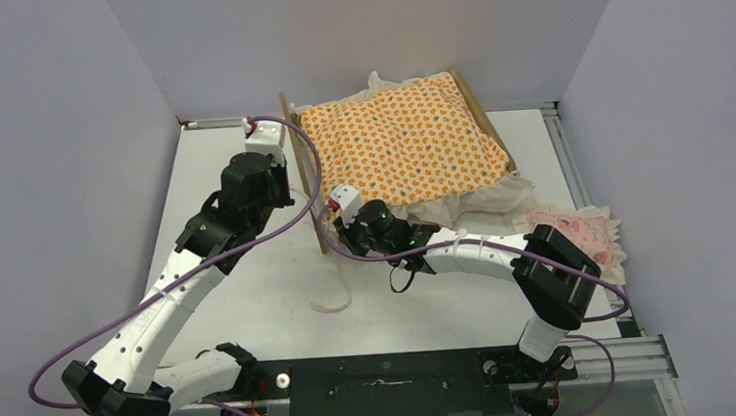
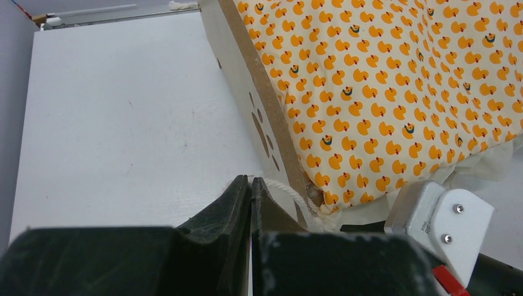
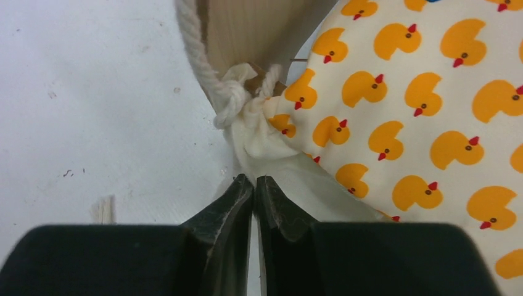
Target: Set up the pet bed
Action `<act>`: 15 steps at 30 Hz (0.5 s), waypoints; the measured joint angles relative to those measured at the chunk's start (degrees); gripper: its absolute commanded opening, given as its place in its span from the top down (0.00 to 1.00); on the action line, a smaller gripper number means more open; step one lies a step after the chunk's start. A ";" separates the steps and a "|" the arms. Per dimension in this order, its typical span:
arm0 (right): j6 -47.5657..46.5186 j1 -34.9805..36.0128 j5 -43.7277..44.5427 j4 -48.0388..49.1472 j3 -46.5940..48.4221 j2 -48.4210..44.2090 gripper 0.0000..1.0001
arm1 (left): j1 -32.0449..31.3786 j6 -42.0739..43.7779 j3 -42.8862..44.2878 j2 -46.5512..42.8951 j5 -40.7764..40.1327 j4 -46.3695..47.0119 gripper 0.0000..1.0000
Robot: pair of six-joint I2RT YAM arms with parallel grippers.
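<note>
Left wrist view: the pet bed [image 2: 242, 83] is pale plywood, its headboard pierced by a paw-print cutout, and a duck-print mattress [image 2: 382, 92] fills it. It stands toward the far edge of the table [image 2: 123, 123]. My left gripper [image 2: 251, 180], fingers pressed together, sits just beside the headboard's near end. My right gripper [image 3: 254, 180], fingers also together, meets the mattress's cream frill below a knotted cord [image 3: 227, 102]; whether it pinches cloth I cannot tell.

Closed left end effector [image 2: 251, 180], paw-cutout pet bed [image 2: 256, 86], duck-print mattress [image 2: 382, 80], white table [image 2: 123, 111]
</note>
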 measured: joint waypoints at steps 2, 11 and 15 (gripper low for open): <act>-0.09 -0.55 -0.02 -0.04 0.02 -0.09 0.95 | 0.00 -0.02 0.00 0.00 -0.44 0.00 1.00; -0.26 -3.23 -0.37 -3.17 -4.50 -10.47 0.95 | 1.57 -0.02 -0.11 0.02 -3.45 -0.04 1.00; 0.92 -5.46 -0.63 -2.58 -10.05 -16.81 0.95 | 2.84 0.00 -0.55 0.07 -4.79 -0.28 1.00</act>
